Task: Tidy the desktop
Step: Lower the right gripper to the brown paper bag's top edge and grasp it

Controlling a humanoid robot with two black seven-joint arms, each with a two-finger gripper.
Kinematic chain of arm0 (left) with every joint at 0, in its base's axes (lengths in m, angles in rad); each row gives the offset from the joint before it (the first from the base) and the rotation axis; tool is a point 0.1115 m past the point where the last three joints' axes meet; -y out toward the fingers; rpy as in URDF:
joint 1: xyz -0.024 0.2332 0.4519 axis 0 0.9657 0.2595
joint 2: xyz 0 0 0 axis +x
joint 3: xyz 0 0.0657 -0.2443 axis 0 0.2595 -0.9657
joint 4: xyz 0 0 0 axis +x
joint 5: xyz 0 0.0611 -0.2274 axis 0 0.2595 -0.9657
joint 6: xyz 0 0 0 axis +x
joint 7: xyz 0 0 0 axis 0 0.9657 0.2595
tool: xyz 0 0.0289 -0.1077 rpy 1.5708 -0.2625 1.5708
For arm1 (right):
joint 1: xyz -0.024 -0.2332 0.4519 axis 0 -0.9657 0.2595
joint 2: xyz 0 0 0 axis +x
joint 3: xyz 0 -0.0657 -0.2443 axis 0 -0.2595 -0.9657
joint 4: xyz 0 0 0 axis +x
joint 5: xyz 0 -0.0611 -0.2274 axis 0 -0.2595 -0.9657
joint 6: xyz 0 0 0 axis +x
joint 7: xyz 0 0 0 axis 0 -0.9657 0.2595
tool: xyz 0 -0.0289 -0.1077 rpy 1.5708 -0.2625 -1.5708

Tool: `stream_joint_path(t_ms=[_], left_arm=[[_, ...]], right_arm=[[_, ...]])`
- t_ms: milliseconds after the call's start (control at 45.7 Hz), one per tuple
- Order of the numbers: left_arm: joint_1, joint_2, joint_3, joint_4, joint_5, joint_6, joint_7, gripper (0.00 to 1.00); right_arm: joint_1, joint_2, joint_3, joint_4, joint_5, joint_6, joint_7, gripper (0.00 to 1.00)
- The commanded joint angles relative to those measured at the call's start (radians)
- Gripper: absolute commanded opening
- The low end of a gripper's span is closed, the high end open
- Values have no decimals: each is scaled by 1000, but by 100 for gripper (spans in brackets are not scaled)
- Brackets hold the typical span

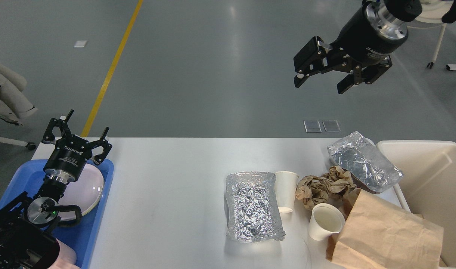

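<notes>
Hanging high beyond the bench (168,209) with fingers spread and empty, the right claw (319,78) has the litter below and nearer me, far closer than the open left claw (76,130).

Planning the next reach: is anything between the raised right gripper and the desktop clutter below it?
Nothing visible: the right gripper hangs open in clear air above the desktop, far back of the foil tray and crumpled paper.
</notes>
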State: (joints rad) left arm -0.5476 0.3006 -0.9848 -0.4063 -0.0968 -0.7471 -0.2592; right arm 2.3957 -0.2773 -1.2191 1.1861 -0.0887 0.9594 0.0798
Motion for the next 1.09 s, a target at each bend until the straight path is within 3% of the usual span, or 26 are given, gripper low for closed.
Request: stream_joint_path(t_ms=[0, 153, 241, 328, 482, 701, 1073], left_arm=[[0, 0, 0, 0, 0, 0, 0, 100], [0, 0, 0, 0, 0, 0, 0, 100], [0, 0, 0, 0, 0, 0, 0, 100], [0, 0, 0, 0, 0, 0, 0, 100], [0, 0, 0, 0, 0, 0, 0, 100], [0, 0, 0, 0, -1, -2, 0, 100], [0, 0, 0, 0, 0, -2, 0, 100]], right_arm=[[25, -124, 1, 122, -155, 0, 2, 100], [-3, -315, 33, 248, -342, -1, -2, 100], [-75, -408, 39, 320, -422, -66, -5, 100], [-196, -477, 47, 379, -485, -165, -43, 100], [-432, -507, 167, 331, -493, -303, -110, 100], [-674, -599, 256, 245, -499, -317, -130, 100], [-806, -718, 309, 208, -517, -320, -130, 100]])
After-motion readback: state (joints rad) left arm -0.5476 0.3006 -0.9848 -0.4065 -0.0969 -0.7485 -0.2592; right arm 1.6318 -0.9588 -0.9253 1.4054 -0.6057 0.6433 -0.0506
